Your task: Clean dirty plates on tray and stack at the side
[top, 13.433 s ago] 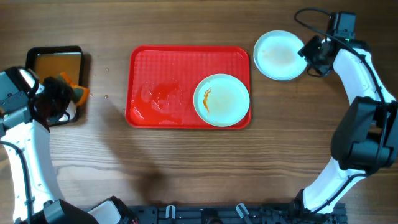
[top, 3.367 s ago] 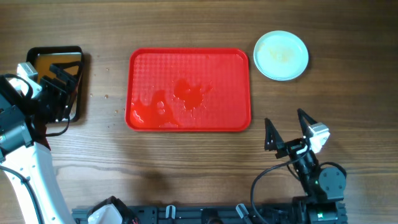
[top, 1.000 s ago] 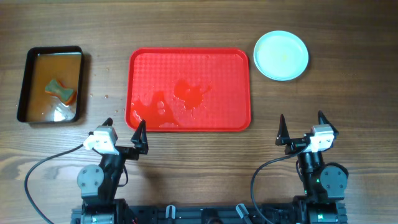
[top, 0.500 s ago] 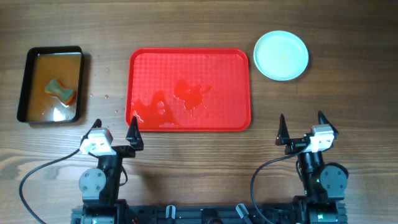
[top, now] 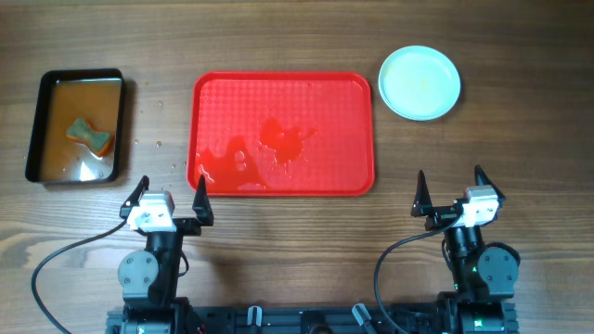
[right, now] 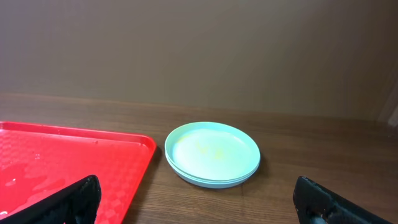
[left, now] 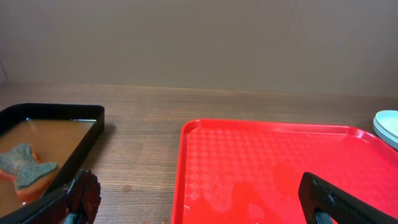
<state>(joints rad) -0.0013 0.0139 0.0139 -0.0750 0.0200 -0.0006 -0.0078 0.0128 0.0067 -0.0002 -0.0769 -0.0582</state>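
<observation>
The red tray (top: 283, 93) lies mid-table with only wet smears on it; it also shows as the tray (left: 280, 155) in the left wrist view and the tray (right: 62, 155) in the right wrist view. The pale-blue plates (top: 419, 82) sit stacked on the wood to the tray's right, seen again as the stack of plates (right: 212, 152). My left gripper (top: 168, 196) rests open near the table's front edge, below the tray's left corner, nothing between its fingers (left: 81, 196). My right gripper (top: 449, 192) stands open at the front right, empty, well short of the plates.
A black pan (top: 74, 125) of brownish water holds an orange-and-grey sponge (top: 89, 134) at the far left; the pan (left: 68, 149) also appears in the left wrist view. Small drops speckle the wood between pan and tray.
The left gripper has drawn back from the pan toward the front edge and settled. The right gripper has drawn back to the front right, and the plate from the tray is now stacked with the other; the tray has not moved.
</observation>
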